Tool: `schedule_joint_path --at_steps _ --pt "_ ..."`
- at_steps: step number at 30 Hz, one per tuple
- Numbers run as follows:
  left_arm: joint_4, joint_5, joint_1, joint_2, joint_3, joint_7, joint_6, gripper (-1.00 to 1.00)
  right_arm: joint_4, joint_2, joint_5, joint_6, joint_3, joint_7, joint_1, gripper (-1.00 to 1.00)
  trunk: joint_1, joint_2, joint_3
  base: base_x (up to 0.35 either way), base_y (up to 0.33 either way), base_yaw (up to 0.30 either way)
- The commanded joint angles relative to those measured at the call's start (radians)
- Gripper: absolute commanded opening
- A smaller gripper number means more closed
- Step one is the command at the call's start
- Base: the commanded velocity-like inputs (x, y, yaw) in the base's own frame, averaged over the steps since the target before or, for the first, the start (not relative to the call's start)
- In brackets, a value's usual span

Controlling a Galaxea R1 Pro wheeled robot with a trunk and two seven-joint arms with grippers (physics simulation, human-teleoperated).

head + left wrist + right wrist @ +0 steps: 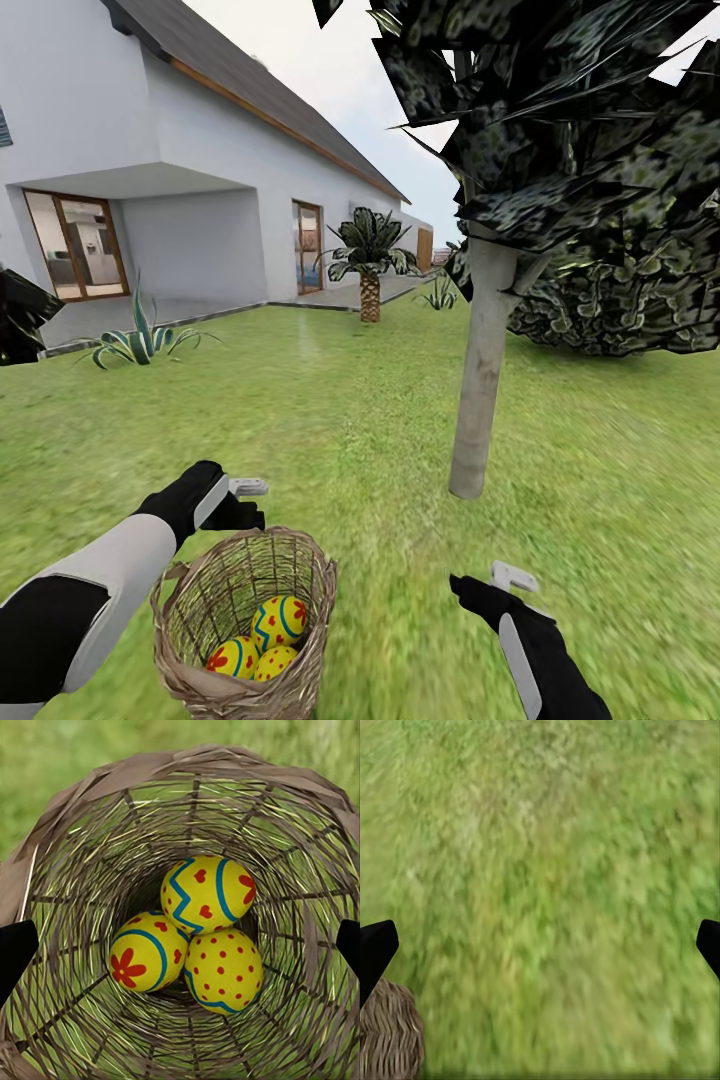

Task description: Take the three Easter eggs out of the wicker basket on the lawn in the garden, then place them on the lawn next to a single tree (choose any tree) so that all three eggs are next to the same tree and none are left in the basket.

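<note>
The tan wicker basket (312, 640) stands on the lawn (330, 430) at the lower left of the head view. Three yellow Easter eggs lie at its bottom: a zigzag-and-hearts egg (208, 894), a flower egg (146, 955) and a dotted egg (225, 971). My left gripper (243, 502) hovers open above the basket's far rim, and its wrist view looks straight down onto the eggs between the black fingertips (15, 954). My right gripper (492, 583) is open over bare grass to the right of the basket (386, 1039). The tree (482, 380), pale-trunked, rises just beyond it.
A white house (200, 180) with glass doors stands behind the lawn. A spiky striped plant (140, 342) grows at the left and a short palm (370, 265) farther back. A dark shrub (610, 300) sits behind the tree. Open grass lies around the trunk.
</note>
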Motion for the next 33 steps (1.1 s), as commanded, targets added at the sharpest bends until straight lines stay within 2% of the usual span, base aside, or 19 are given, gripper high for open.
schedule_joint_path --at_steps 1,12,15,23,24,29,33 --pt "-0.001 0.004 -0.001 0.001 -0.007 -0.002 0.003 1.0 -0.002 0.001 -0.01 0.004 -0.002 -0.005 0.0 1.0 0.0 -0.001 -0.001 0.0 0.0 0.0" --pt "-0.001 0.004 -0.001 0.001 -0.007 -0.002 0.003 1.0 -0.003 0.001 -0.011 0.004 -0.001 -0.005 0.0 1.0 0.0 -0.001 -0.001 0.0 0.0 0.0" --pt "-0.017 0.021 -0.014 -0.01 -0.002 -0.006 0.013 1.0 -0.009 -0.016 -0.026 -0.006 -0.004 0.002 -0.002 1.0 0.0 -0.001 -0.001 0.0 0.0 0.0" --pt "-0.027 0.032 -0.022 -0.016 0.001 -0.009 0.019 1.0 -0.013 -0.062 -0.04 -0.018 -0.005 0.007 -0.003 1.0 0.027 -0.05 -0.023 0.0 0.0 0.0" --pt "-0.027 0.033 -0.022 -0.016 0.002 -0.009 0.019 1.0 -0.013 -0.106 -0.04 -0.018 -0.005 0.007 -0.003 1.0 0.027 -0.05 -0.023 0.0 0.0 0.0" --pt "-0.028 0.034 -0.024 -0.016 0.002 -0.01 0.02 1.0 -0.014 -0.11 -0.041 -0.02 -0.005 0.008 -0.004 1.0 0.027 -0.05 -0.023 0.0 0.0 0.0" --pt "-0.029 0.034 -0.024 -0.015 0.002 -0.014 0.02 1.0 -0.014 -0.111 -0.042 -0.02 -0.005 0.008 -0.004 1.0 0.035 -0.064 -0.037 0.0 0.0 0.0"
